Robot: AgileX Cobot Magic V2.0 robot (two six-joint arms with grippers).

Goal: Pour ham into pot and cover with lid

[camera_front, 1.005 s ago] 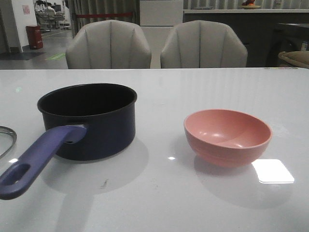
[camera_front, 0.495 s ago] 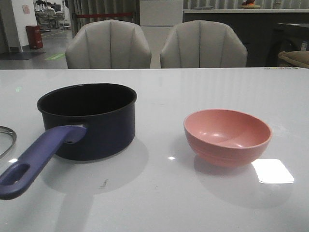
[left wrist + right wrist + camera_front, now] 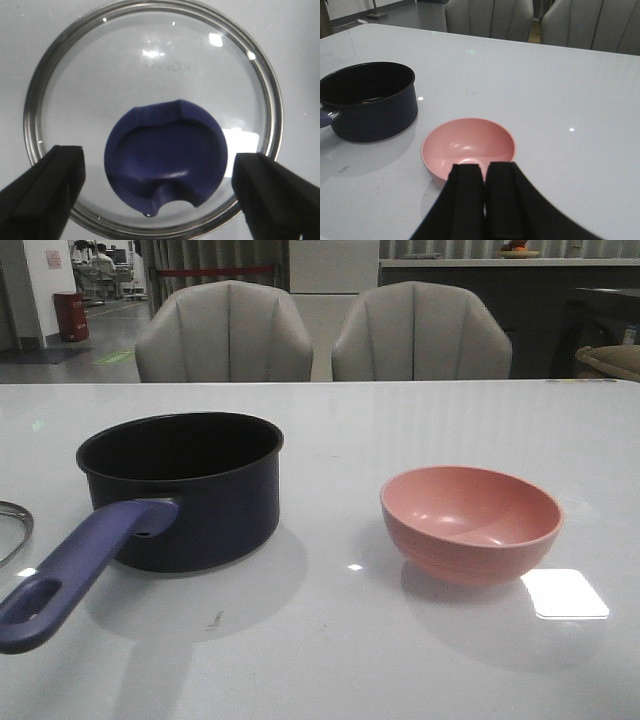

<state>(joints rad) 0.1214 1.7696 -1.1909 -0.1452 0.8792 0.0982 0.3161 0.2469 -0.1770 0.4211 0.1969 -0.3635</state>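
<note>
The front view looks low and level across the table [image 3: 330,660], facing two chairs [image 3: 225,332]. The left wrist view looks straight down, close above the lid [image 3: 150,65], between the left gripper's [image 3: 159,195] spread fingers. The right wrist view sits higher, tilted forward past the right gripper [image 3: 484,200]. It shares the pot [image 3: 190,490] and pink bowl [image 3: 470,522] with the front.

We record the pot [image 3: 185,485] as dark navy with a black interior and a purple-blue handle [image 3: 75,570]; the bowl [image 3: 470,522] is plain salmon pink. The lid [image 3: 152,60] is clear glass with a silver rim and a deep blue knob [image 3: 167,160], on a white glossy table [image 3: 420,420]. Both grippers' fingers [image 3: 45,185] are matte black, and the chairs [image 3: 225,332] are grey with vertical seams
</note>
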